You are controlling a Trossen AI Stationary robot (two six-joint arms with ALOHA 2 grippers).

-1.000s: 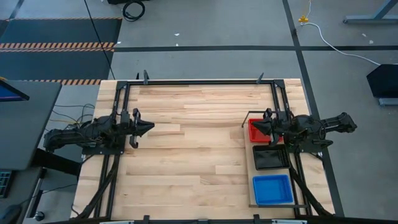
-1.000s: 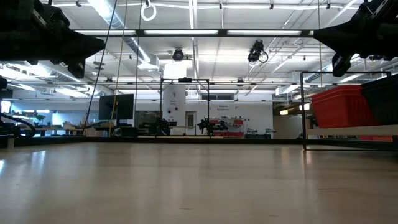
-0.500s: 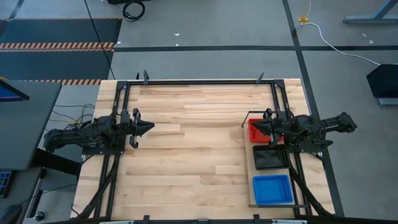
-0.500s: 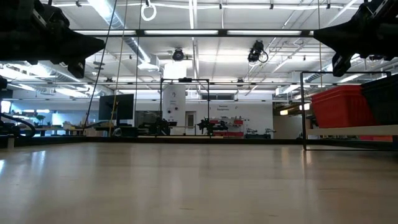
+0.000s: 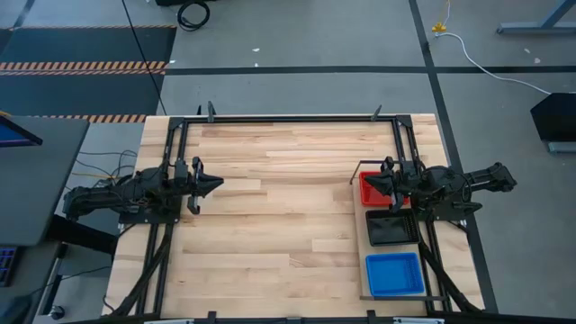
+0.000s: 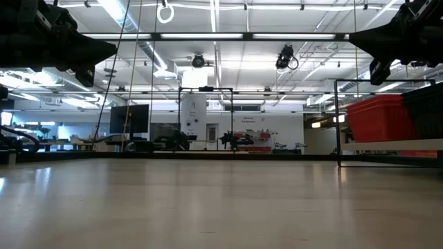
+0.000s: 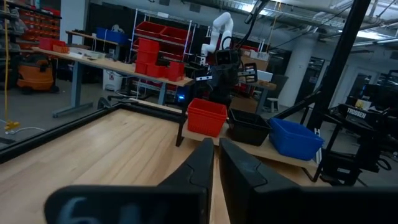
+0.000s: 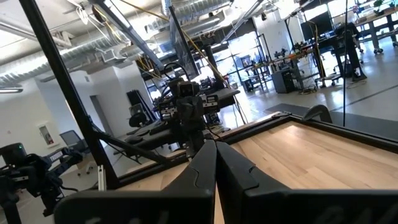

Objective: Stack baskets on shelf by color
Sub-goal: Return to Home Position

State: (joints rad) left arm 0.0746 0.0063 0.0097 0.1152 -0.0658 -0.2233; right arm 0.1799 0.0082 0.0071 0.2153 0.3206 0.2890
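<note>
- Your left gripper (image 5: pixel 219 184) hangs over the left part of the table (image 5: pixel 279 225) and points across it toward the other arm. Its fingers (image 7: pixel 200 168) are pressed together with only a hairline between them, and they hold nothing.
- The shelf (image 5: pixel 392 250) stands on the right part of the table, its long side running along the table's right edge.
- On the shelf you have three piles in a row, one color each: red baskets (image 5: pixel 373 193) at one end, black baskets (image 5: pixel 391 227) in the middle, blue baskets (image 5: pixel 394 274) at the other end.
- Red and black sit just beside each other — a strip of bare board shows between black and blue.
- How many baskets make up each pile cannot be told from above.
- The left wrist view shows the same order, with every pile upright on the board.
- In the low view the board is held above the tabletop, with the red pile on it and the black pile at the picture's edge.
- Your right gripper (image 5: pixel 363 180) hovers over the inner edge of the red baskets, pointing back toward the left arm.
- In the low view it is above the red pile and apart from it.
- Its fingers (image 8: pixel 233 171) are also pressed together — nothing is between them.
</note>
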